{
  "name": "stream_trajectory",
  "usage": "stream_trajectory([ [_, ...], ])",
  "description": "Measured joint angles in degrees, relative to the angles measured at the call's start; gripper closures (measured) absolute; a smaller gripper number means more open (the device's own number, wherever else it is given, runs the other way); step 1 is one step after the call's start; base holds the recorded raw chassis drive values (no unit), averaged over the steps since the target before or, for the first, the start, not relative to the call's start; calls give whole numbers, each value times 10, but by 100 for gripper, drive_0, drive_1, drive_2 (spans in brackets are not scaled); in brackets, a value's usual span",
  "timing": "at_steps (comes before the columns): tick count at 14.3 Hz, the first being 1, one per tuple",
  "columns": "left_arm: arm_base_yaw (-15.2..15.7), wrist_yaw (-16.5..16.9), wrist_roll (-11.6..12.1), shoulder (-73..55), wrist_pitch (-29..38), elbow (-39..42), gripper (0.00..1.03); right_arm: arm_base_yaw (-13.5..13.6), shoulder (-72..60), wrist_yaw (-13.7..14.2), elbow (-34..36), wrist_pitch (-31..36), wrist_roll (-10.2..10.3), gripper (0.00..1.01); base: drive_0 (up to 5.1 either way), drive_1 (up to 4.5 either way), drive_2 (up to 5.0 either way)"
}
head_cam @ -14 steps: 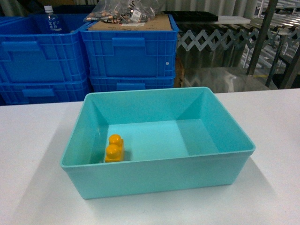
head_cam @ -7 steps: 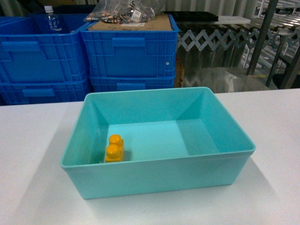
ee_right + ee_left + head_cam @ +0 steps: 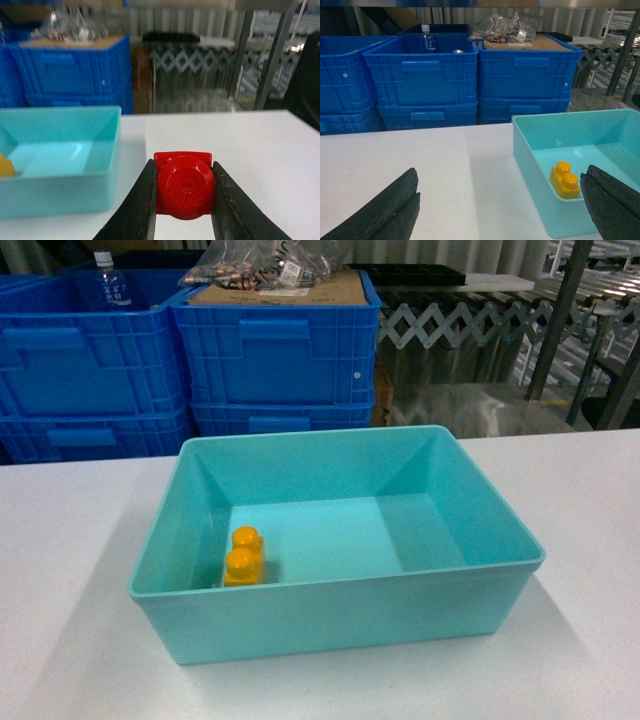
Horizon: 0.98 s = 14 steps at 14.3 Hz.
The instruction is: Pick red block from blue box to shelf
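Note:
My right gripper (image 3: 184,169) is shut on the red block (image 3: 185,187), whose round stud faces the camera. It holds the block above the white table (image 3: 260,165), to the right of the blue box (image 3: 55,192) and outside it. The blue box (image 3: 340,612) stands in the middle of the table, a shallow turquoise tub. My left gripper (image 3: 501,172) is open and empty, well above the table, with its right finger next to the box's left wall (image 3: 542,200). Neither gripper shows in the head view. The steel shelf (image 3: 590,300) stands behind the table at the right.
A yellow-orange two-stud brick (image 3: 243,557) lies in the box's near-left corner. Stacked dark blue crates (image 3: 270,350) stand behind the table on the left, with a bottle (image 3: 110,282) and a bag of small parts (image 3: 262,265) on top.

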<state>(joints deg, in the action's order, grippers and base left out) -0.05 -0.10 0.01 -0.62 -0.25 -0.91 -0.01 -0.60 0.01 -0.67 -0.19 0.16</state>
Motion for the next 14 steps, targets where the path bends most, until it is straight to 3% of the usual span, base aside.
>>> stream_trajectory([
  [7,0,1,0,0,0,0,5,0,3,0,0,-1,0,79,-9,-9,-9],
  [14,0,0,0,0,0,0,5,0,3,0,0,-1,0,79,-164,-164,-164],
])
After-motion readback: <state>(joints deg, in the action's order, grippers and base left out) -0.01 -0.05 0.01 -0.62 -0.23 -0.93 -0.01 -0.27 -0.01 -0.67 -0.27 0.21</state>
